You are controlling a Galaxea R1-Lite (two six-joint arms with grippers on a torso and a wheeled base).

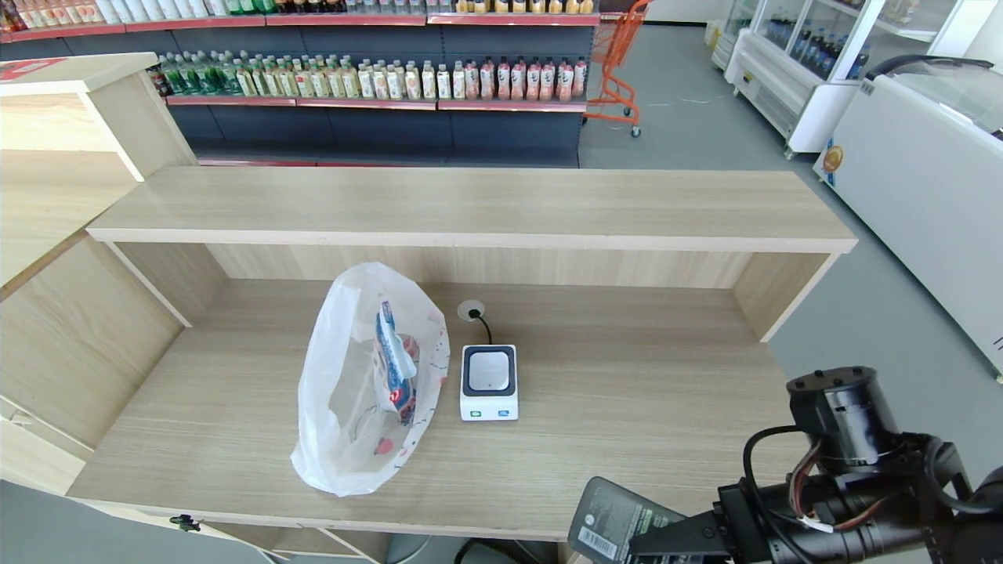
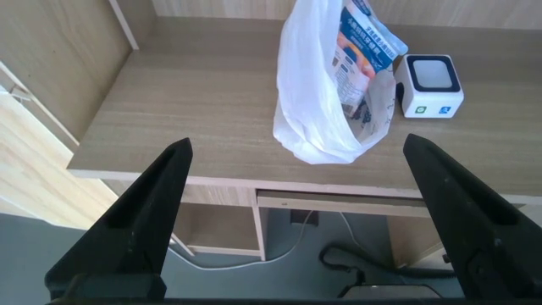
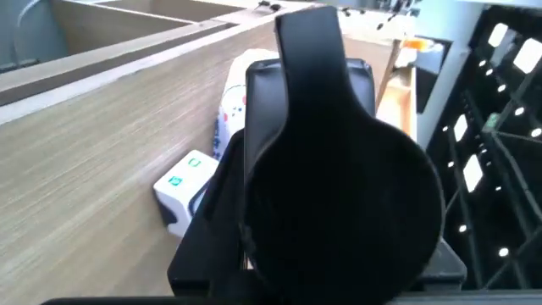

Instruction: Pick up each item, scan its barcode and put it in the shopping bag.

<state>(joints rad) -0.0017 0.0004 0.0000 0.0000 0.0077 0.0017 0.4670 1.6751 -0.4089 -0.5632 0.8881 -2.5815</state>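
The right end effector (image 1: 654,540) is clenching a dark packet (image 1: 615,518) by one end and holding it at the near edge of the counter (image 1: 627,392), toward the right side. The packet is tilted steeply in the air with its printed face turned toward the head camera. A white barcode label is showing near its front corner. In the right wrist view the packet is standing as a black slab in front of the camera.

Well apart from it, near the middle of the counter, a white barcode scanner (image 1: 489,381) is sitting with its dark window facing up. A black cable (image 1: 483,325) is running from its back to a round grommet (image 1: 471,310) in the counter top.

Just beside the scanner, on the robot's left, the white shopping bag (image 1: 345,392) is slumping on the counter with its mouth open. Inside it a blue, white and red snack pack (image 1: 394,364) is leaning on end and showing through the thin plastic.

The left end effector (image 2: 296,144) is released, its two black fingers (image 2: 135,224) spread wide with nothing between them. It is hanging out in front of the counter's near edge, apart from the bag and the scanner.

Behind the work surface a raised wooden ledge (image 1: 470,204) is running across the counter. Beyond it store shelves (image 1: 376,102) are carrying rows of bottles, an orange shopping cart (image 1: 619,63) is standing in the aisle, and white freezer cabinets (image 1: 917,164) are lining the right side.
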